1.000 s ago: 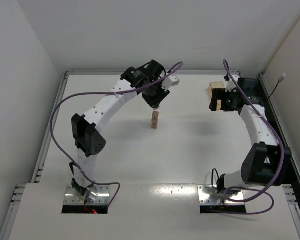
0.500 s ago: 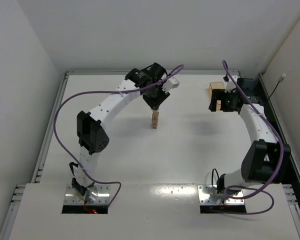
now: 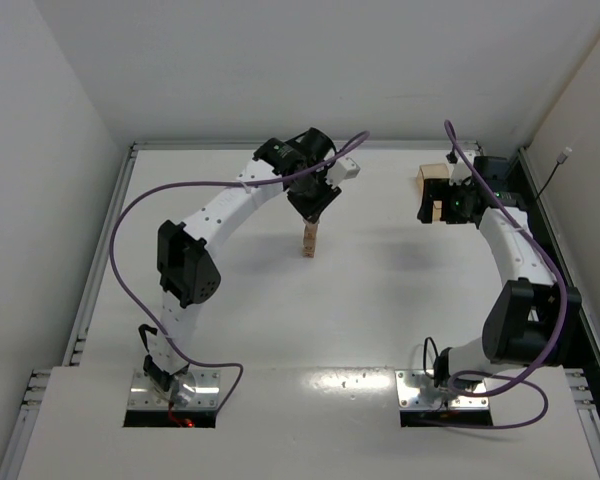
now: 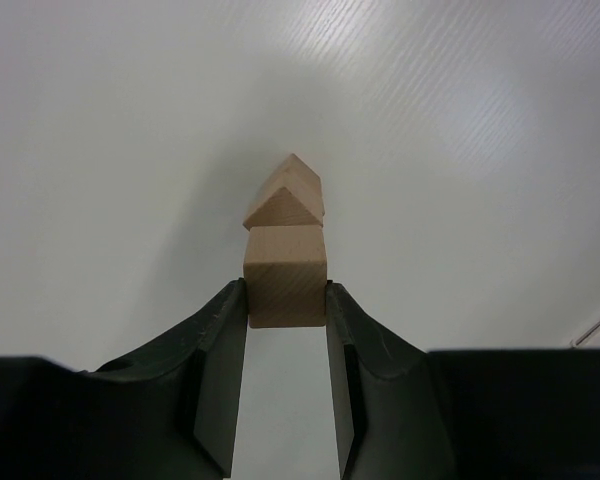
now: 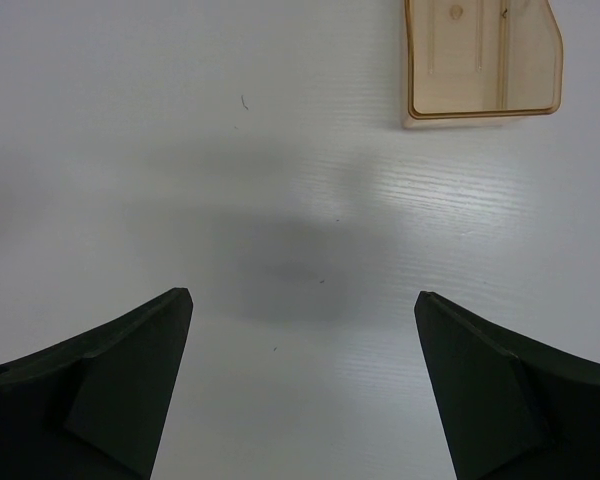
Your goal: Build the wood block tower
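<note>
Between the left gripper (image 4: 286, 292) tips, pinched on both sides, a wooden cube (image 4: 285, 265), roof-shaped block (image 4: 288, 195) just beyond; from overhead only a slim tower (image 3: 309, 241) beneath that gripper. Right gripper (image 5: 300, 300) spread wide, holding nothing, translucent tan tray (image 5: 483, 60) ahead-right

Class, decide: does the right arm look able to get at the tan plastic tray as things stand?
Probably yes. The right gripper hangs open with the tray just ahead of it, and nothing stands between them in the right wrist view.
</note>
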